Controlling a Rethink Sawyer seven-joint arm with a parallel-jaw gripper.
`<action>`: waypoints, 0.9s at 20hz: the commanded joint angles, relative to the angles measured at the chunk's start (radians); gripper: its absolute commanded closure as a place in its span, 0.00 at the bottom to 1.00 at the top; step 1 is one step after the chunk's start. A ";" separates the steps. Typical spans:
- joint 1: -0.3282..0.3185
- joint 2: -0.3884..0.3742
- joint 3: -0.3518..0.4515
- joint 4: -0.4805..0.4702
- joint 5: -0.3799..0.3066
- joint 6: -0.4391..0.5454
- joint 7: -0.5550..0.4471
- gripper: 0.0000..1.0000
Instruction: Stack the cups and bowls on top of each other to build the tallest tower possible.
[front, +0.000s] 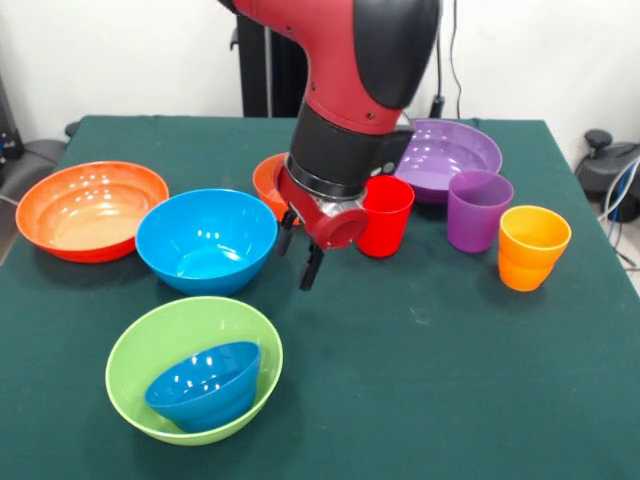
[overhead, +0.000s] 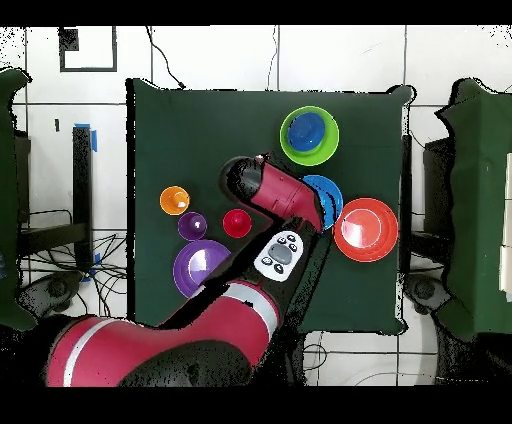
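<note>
Green bowl (front: 190, 365); arm (front: 350, 110) perhaps hiding orange bowl (front: 268, 180).

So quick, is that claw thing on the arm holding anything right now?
Gripper: empty, holding nothing, hanging beside the light blue bowl; it is open.

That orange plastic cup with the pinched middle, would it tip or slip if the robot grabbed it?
The waisted orange plastic cup looks glossy, so it may be slippery, though the pinched waist might give a grip some purchase. It stands upright on the green tablecloth, apart from the purple plastic cup, and looks light, so a sideways push could probably tip it.
</note>
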 joint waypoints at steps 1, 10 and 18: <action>-0.040 -0.094 0.204 0.131 -0.121 0.001 -0.080 0.00; -0.080 -0.177 0.232 0.146 -0.178 0.074 -0.057 0.00; -0.089 -0.181 0.242 0.139 -0.213 0.074 -0.035 0.00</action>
